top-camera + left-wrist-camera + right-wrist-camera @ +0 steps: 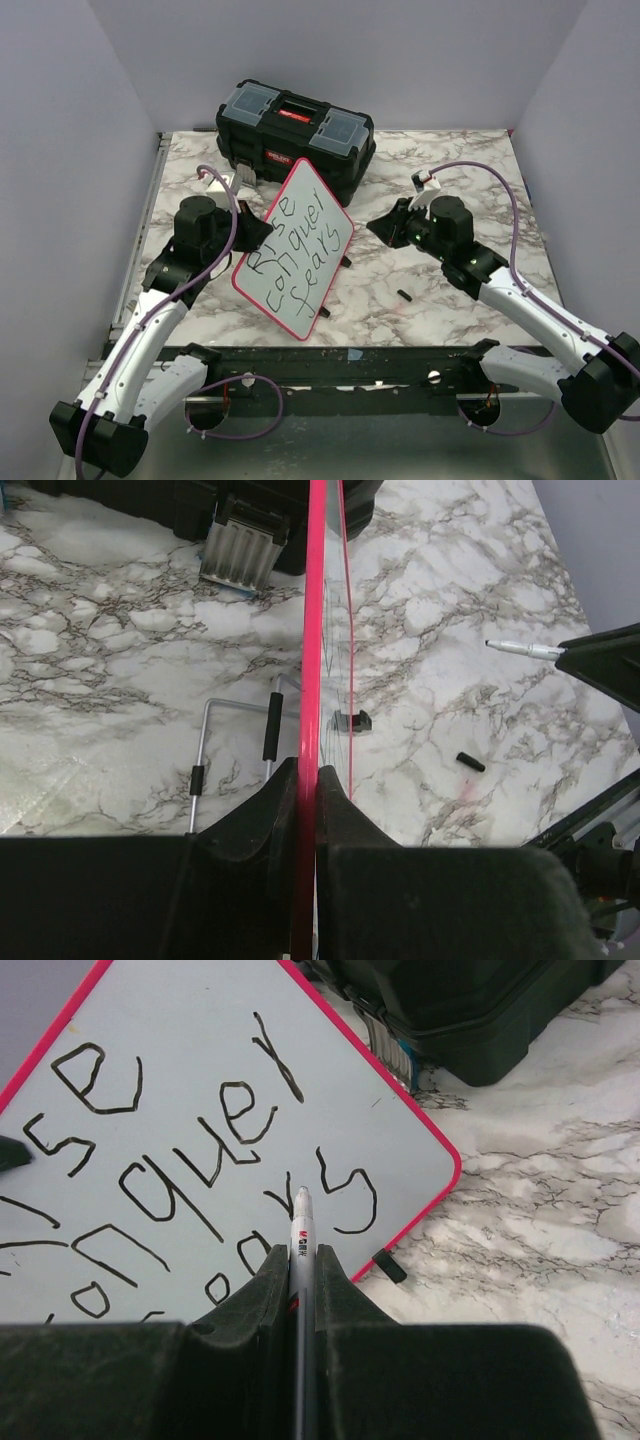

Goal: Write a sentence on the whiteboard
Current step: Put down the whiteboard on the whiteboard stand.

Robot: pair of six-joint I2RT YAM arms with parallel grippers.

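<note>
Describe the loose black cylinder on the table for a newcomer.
Start at the black plastic toolbox at the back of the marbled tabletop, then come forward past the pink-rimmed whiteboard. The short black cylinder lies alone on bare marble right of the board; the other black bits hug its rim.

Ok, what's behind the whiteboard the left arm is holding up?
The black toolbox stands behind the whiteboard, part of its front covered by the board's top corner. A wire frame lies on the table on its back side.

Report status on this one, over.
Left gripper shut on whiteboard rim. Right gripper shut on marker, tip clear. Sentence written. Cap loose on table.
</note>
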